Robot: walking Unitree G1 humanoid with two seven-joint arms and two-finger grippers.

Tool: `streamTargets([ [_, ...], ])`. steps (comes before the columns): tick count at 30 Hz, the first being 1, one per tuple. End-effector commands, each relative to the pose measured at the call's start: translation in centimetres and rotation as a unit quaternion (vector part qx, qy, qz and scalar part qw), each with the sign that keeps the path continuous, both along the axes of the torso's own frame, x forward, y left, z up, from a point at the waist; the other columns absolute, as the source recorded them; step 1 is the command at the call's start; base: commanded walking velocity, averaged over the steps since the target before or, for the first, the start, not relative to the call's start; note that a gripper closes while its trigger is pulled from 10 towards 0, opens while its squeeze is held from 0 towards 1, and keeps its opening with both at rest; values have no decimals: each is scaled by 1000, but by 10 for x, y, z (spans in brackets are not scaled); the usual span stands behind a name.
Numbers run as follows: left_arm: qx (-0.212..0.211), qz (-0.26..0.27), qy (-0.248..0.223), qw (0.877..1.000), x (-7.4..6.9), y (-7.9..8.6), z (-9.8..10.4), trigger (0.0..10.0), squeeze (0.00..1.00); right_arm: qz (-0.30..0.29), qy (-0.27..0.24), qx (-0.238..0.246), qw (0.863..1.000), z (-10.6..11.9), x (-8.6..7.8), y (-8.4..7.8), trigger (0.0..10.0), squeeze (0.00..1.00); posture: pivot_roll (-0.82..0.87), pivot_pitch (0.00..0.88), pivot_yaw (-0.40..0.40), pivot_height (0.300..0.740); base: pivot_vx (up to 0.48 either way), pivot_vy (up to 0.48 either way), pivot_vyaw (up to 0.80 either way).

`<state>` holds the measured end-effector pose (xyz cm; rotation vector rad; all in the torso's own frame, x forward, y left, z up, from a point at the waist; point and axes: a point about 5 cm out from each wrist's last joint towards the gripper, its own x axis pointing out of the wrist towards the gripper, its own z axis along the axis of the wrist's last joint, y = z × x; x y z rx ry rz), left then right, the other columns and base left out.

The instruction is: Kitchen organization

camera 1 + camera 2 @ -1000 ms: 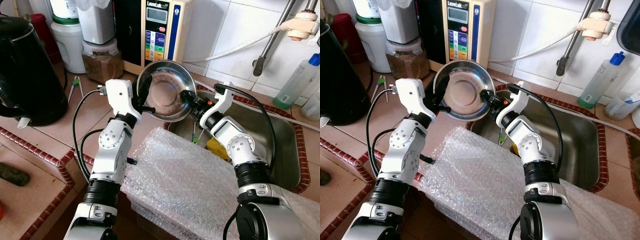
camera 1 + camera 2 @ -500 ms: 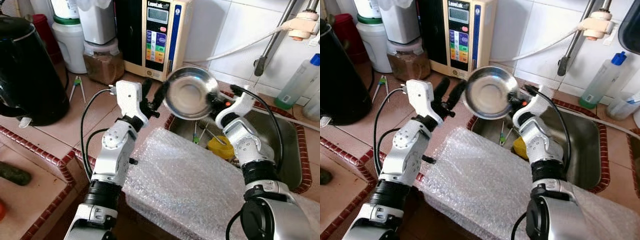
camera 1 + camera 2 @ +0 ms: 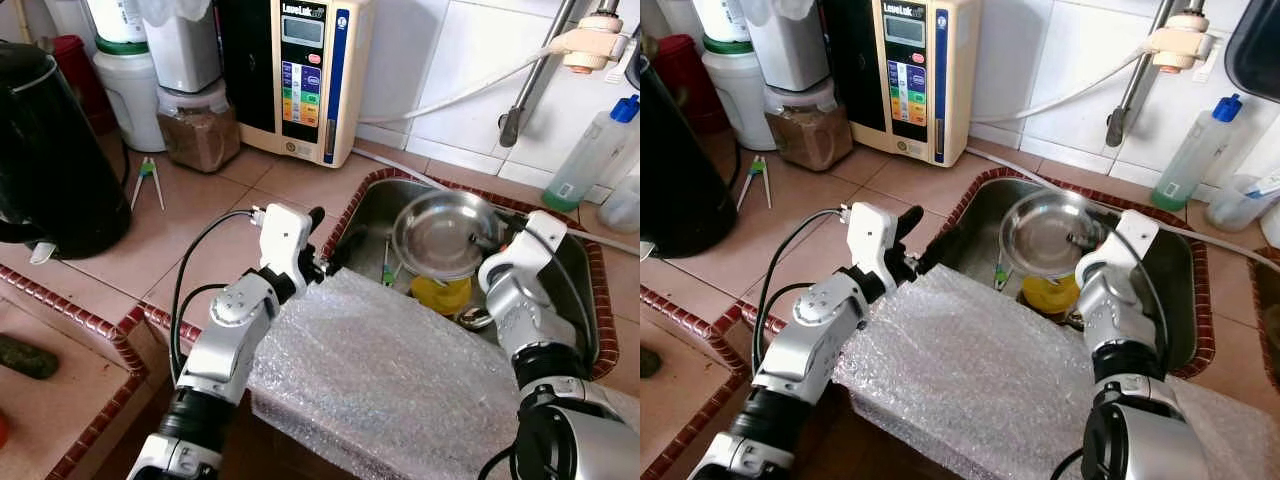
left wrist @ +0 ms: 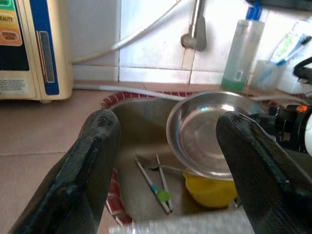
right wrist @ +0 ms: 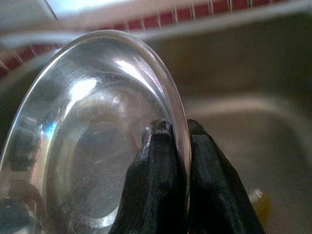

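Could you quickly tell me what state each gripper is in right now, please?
Left gripper: open, holding nothing, at the sink's near-left corner.
Right gripper: shut on the rim of the round stainless-steel bowl, over the sink.

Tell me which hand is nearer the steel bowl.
Right. The right hand pinches the steel bowl by its rim over the sink; the left hand hovers open at the sink's near-left corner, apart from it.

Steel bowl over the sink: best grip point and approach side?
The thin rim. The steel bowl is wide, smooth and tilted, so one finger inside, one outside. Come from the robot's right, as the right gripper pinches it now; the yellow cup crowds its lower edge.
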<state>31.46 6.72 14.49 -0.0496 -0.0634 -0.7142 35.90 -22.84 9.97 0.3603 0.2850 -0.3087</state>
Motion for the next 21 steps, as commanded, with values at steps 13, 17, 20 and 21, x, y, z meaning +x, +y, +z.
streamTargets([
  [13,50,-2,6,999,-10,3,-6,10000,1000,17,71,-46,996,-21,-6,8,10000,0,-5,6,-9,740,0,0,0],
  [17,56,-4,7,998,-9,5,-5,10000,1000,42,64,-65,995,-20,-4,18,10000,0,-7,4,4,740,0,0,0],
  [20,58,-4,7,998,-8,5,-5,10000,1000,55,85,-68,992,-27,-7,22,10000,0,-8,3,8,740,0,0,0],
  [21,59,-5,6,998,-8,5,-4,10000,1000,57,92,-61,992,-31,-9,23,10000,0,-4,1,6,740,0,0,0],
])
